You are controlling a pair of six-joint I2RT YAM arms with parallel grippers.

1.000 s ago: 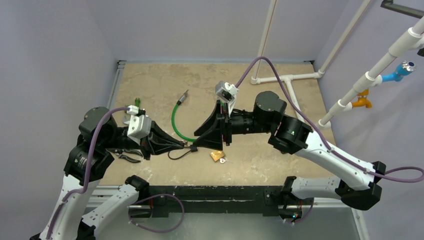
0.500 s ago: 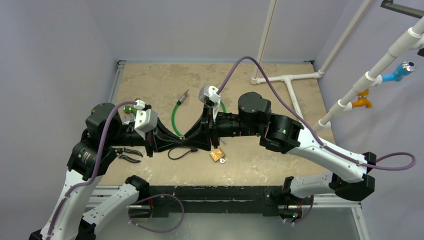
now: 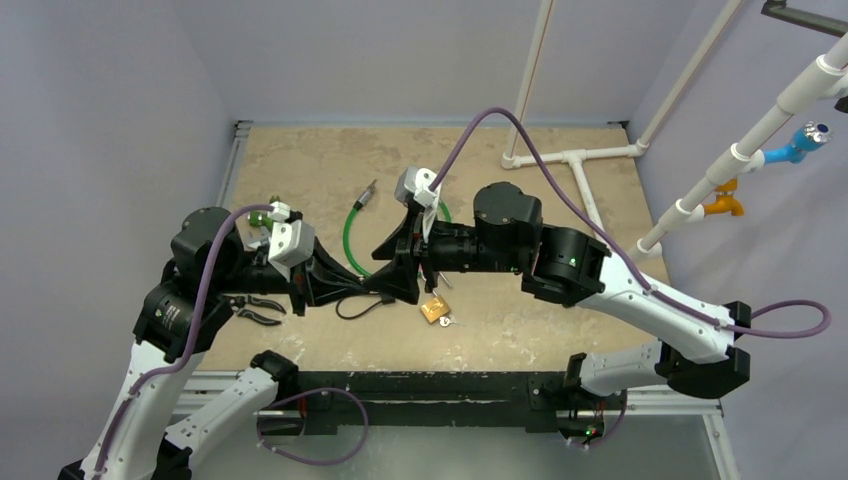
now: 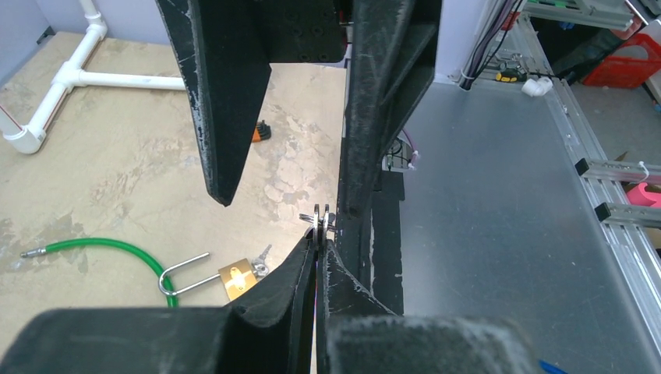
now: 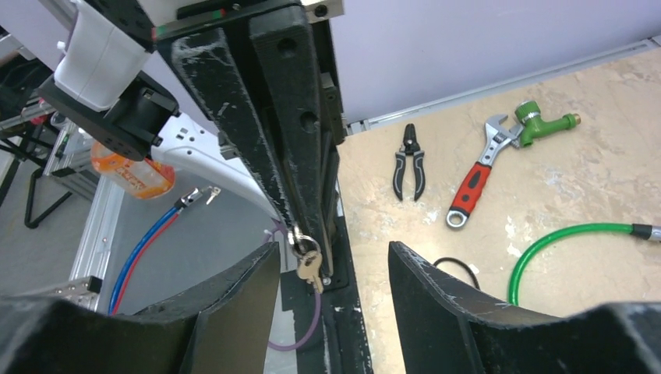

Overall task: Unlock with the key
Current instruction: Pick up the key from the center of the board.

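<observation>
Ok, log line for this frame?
left end effector: shut on key ring, key hanging | right end effector: open, fingers either side of key | padlock: lying on table, untouched

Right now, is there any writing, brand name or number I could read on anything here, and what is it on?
No text can be read in any view.
On the padlock: any brand mark is too small to read.
On the key: too small to read.
On the orange jar: the label is blurred.
</observation>
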